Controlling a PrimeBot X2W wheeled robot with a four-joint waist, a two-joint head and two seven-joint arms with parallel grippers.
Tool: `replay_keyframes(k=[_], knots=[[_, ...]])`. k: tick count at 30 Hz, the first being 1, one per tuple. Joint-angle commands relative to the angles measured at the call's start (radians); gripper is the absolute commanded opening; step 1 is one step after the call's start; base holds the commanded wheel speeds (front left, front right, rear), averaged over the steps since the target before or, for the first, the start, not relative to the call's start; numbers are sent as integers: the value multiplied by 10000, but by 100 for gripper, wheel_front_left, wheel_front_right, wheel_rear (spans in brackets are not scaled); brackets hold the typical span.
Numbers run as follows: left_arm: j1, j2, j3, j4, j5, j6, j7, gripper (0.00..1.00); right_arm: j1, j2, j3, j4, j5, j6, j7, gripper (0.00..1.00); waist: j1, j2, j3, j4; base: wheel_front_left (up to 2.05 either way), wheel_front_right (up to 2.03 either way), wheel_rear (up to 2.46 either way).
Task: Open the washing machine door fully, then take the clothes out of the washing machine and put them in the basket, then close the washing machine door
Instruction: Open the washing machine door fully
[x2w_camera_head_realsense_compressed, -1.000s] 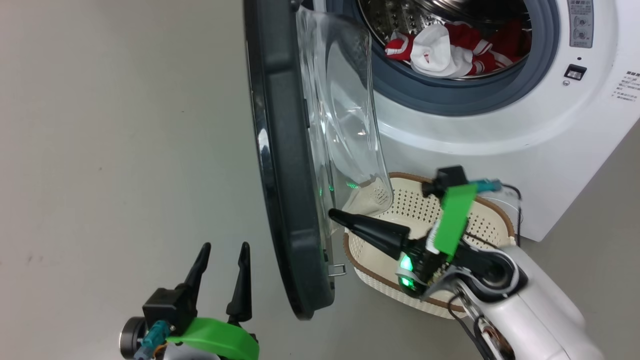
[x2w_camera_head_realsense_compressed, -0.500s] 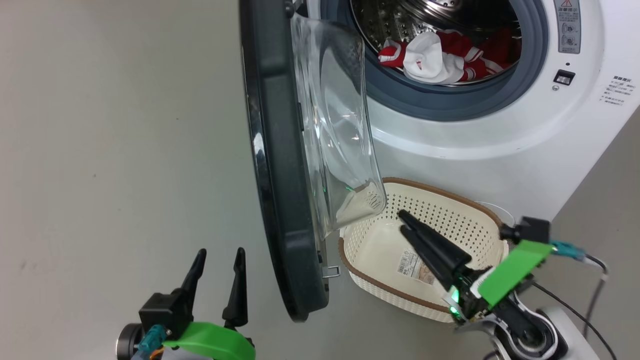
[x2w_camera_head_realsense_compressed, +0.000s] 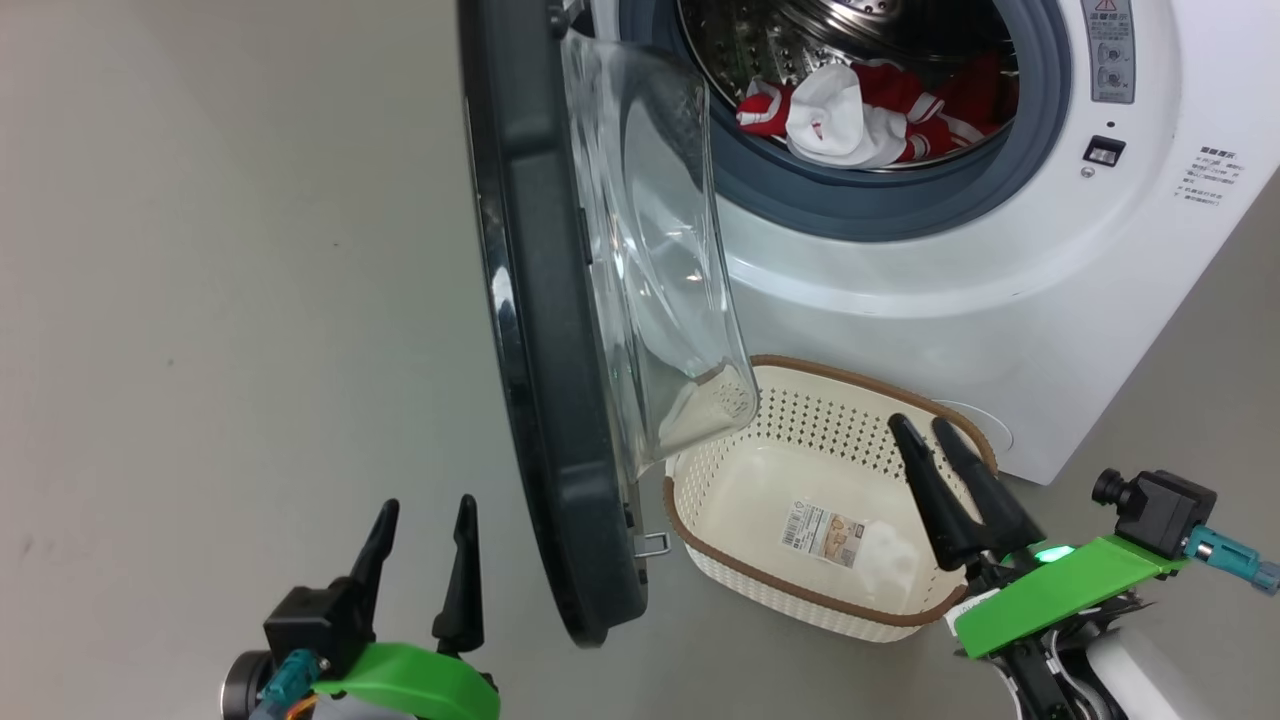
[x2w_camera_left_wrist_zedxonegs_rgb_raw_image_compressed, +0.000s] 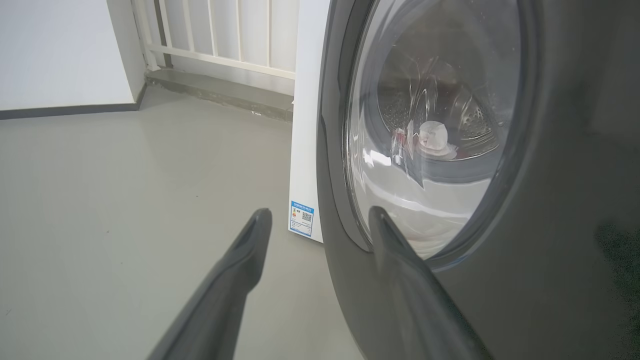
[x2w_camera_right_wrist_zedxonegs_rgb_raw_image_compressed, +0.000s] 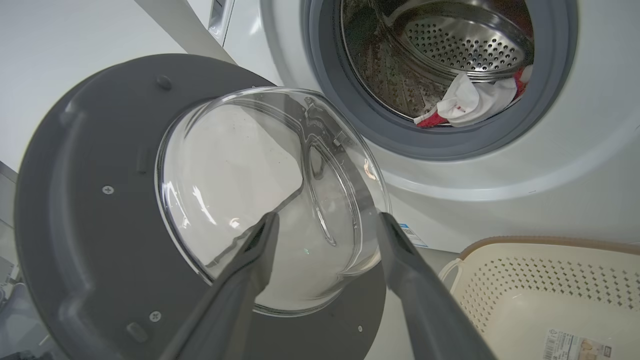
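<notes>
The right claw (x2w_camera_head_realsense_compressed: 925, 430) is seen spread and empty, poised by the right end of the basket (x2w_camera_head_realsense_compressed: 860, 378), its fingers aimed toward the washing machine (x2w_camera_head_realsense_compressed: 950, 300); the left claw (x2w_camera_head_realsense_compressed: 427, 505) is likewise spread, with nothing between its fingers, held low over the floor (x2w_camera_head_realsense_compressed: 200, 300) just outside the washing machine door (x2w_camera_head_realsense_compressed: 530, 350); the door is swung out roughly square to the machine's front, its glass bowl overhanging the basket's nearest corner; the clothes (x2w_camera_head_realsense_compressed: 830, 125) are heaped at the front lip of the drum, none yet in the basket. The removal step appears to be in hand; the right claw is best raised and carried through the drum mouth, kept clear of the glass bowl and the grey ring (x2w_camera_head_realsense_compressed: 850, 205); the topmost white fold should be pinched deep, so that the bundle is lifted rather than dragged; the door might first be pushed wider, so that the drop into the basket is not blocked.
</notes>
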Motion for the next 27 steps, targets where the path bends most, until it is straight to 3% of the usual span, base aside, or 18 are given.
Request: replay_keyframes(k=[1, 5, 13, 18, 27], knots=[[-3, 146, 378, -188, 30, -5, -78, 100, -487, -256, 348, -35, -706, 37, -577, 100, 0, 0, -30, -35, 0, 0, 0], [36, 146, 423, -195, 56, -1, -78, 100, -779, -336, 89, 431, -2809, 37, -1037, 100, 0, 0, -103, -99, 0, 0, 0], [-3, 146, 414, -187, 60, -63, -78, 100, -196, 932, -2186, -334, -7838, 37, -1053, 100, 0, 0, -166, -71, 0, 0, 0], [11, 146, 400, -163, 56, -62, -78, 100, 146, 1203, -2610, -285, -8827, 37, -1054, 100, 0, 0, -208, -45, 0, 0, 0], [42, 146, 414, -109, 153, -91, -78, 100, 544, 1425, -2842, 273, -9398, 37, -1055, 100, 0, 0, -327, -44, 0, 0, 0]])
